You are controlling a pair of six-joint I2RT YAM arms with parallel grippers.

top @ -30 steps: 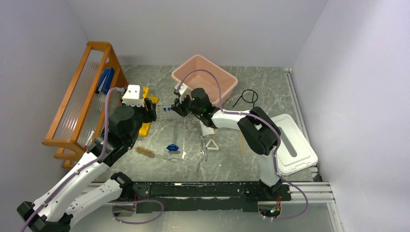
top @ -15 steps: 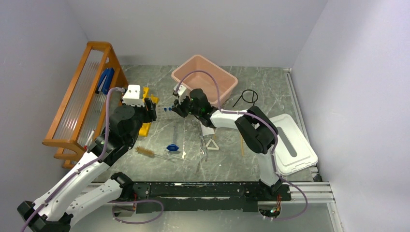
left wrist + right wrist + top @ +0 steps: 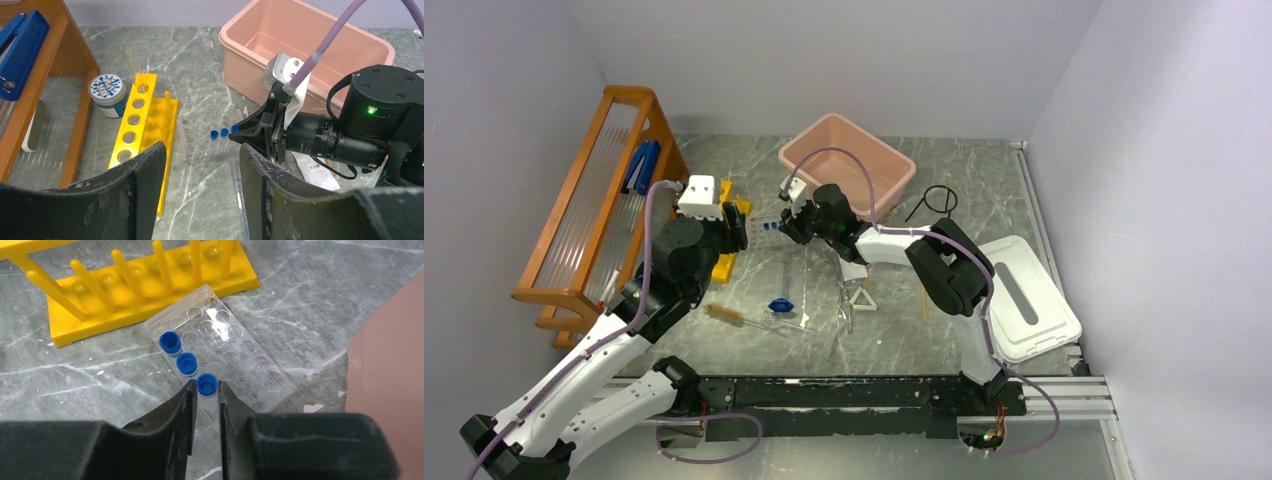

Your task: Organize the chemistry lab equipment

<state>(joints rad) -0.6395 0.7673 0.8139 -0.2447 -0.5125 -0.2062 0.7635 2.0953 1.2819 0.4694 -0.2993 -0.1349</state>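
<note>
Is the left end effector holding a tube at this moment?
No, the left end effector stands open in its wrist view, with nothing gripped between its fingers.

Illumination: bright, even, diffuse, from overhead. Shadows: soft and short. Glare: pale patches on the clear well plate (image 3: 220,347) and the glossy tabletop (image 3: 310,300). Wrist views: the near left fingers (image 3: 135,200) are slightly blurred, the background sharp.

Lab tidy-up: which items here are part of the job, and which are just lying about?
Job: blue-capped tubes, yellow rack, brush, tongs, white triangle, wire tripod.
Lying about: pink tub, white lid, wooden stand.
</note>
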